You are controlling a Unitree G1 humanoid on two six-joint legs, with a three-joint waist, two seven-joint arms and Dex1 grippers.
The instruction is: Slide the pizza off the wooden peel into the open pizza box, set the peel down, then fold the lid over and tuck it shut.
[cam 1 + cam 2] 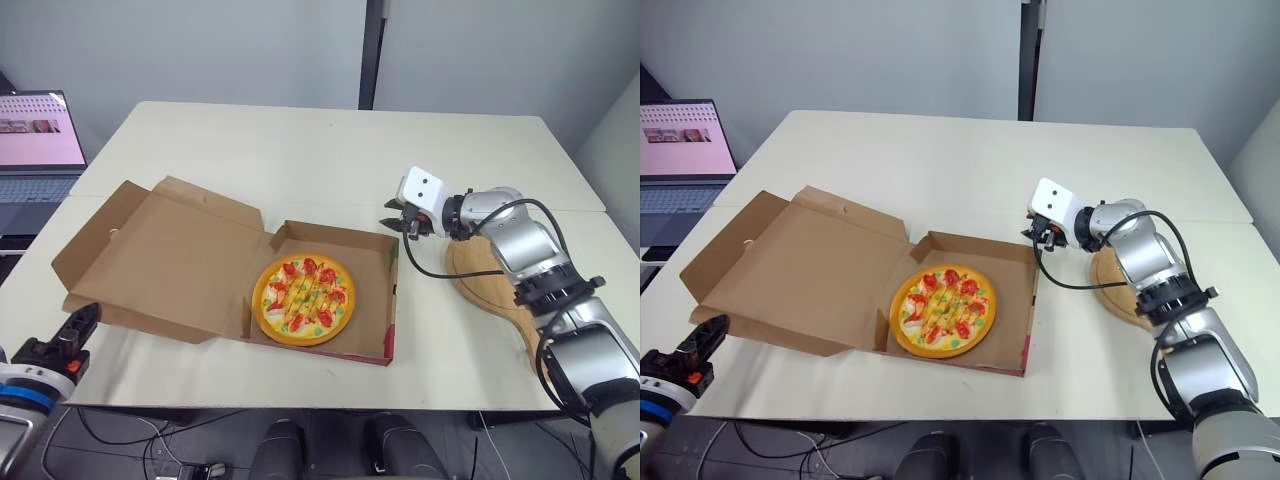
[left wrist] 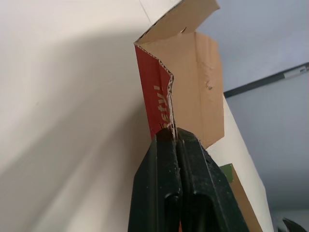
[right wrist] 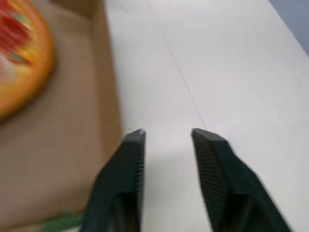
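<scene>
pizza's in the box, lid lying wide open

my right claw (image 3: 166,137) is hanging just beside the right wall of the pizza box (image 1: 391,300), fingers spread apart and gripping nothing. my left claw (image 2: 175,135) is sitting low by the near corner of the lid (image 1: 170,255), fingers pressed together. the cardboard edge is right at the tips, but i can't tell if they're touching it.

the pizza (image 1: 303,299) is lying flat in the base of the box. the wooden peel (image 1: 478,280) is resting on the table (image 1: 300,150) under my right arm, off to the right of the box.

on writing: the red outside of the lid is showing white lettering in my left wrist view, but it's cut off and i can't read it. the laptop (image 1: 35,140) at the far left is showing a page too small to read.
</scene>
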